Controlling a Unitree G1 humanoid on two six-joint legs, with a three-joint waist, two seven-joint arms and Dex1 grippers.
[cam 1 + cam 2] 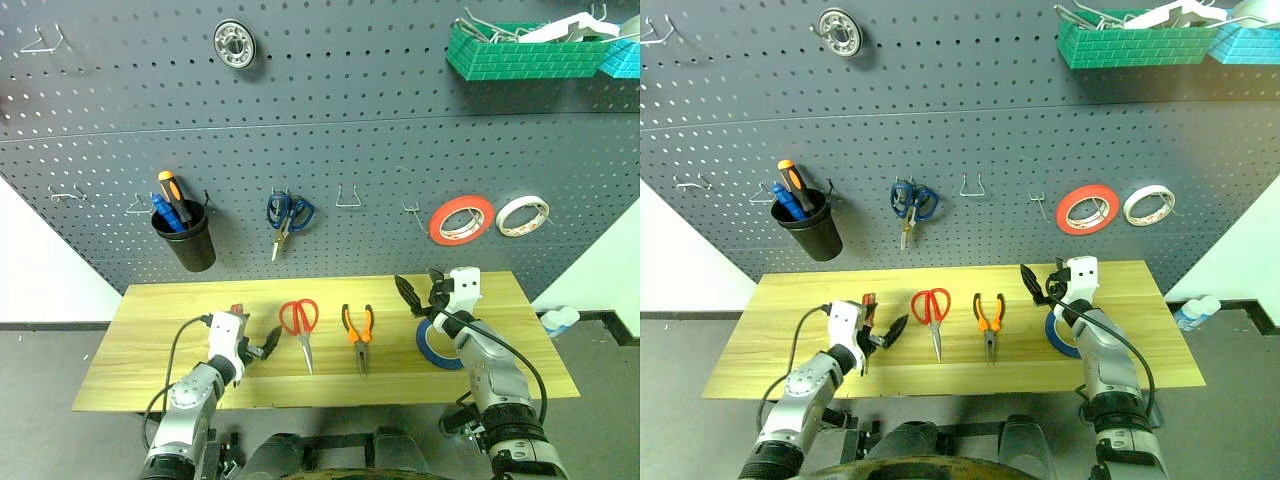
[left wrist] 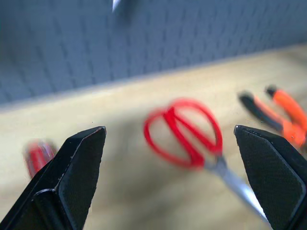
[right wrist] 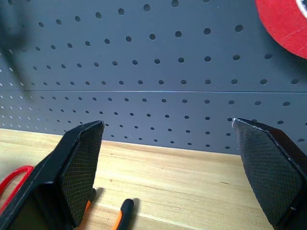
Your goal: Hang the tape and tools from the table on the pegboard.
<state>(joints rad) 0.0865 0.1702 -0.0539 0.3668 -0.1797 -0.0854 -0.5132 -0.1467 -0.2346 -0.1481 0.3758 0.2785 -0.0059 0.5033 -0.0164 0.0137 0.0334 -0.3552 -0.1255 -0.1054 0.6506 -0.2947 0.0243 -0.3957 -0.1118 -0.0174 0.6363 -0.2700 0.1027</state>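
Both grippers stand with fingers wide and hold nothing. Left gripper [image 1: 258,349] hovers over the table [image 1: 150,320], between the small screwdriver [image 1: 237,311] and the scissors [image 1: 301,327], pointing toward the scissors. Right gripper [image 1: 420,290] hangs above the tape [image 1: 436,346], near the pegboard [image 1: 360,150].

All four task things lie on the pale, grained wood: screwdriver, scissors, pliers [image 1: 358,334], tape, in a row from left to right. Scissors look light and stiff, with smooth red plastic loops and thin steel blades; the loops would probably give the surest hold and slip over a hook. Pliers are likely heavier, with rubbery orange-and-black handles. Tape is a flat dark blue ring, light, best pinched across its band. Thin wire hooks [image 1: 348,197] wait on the perforated panel
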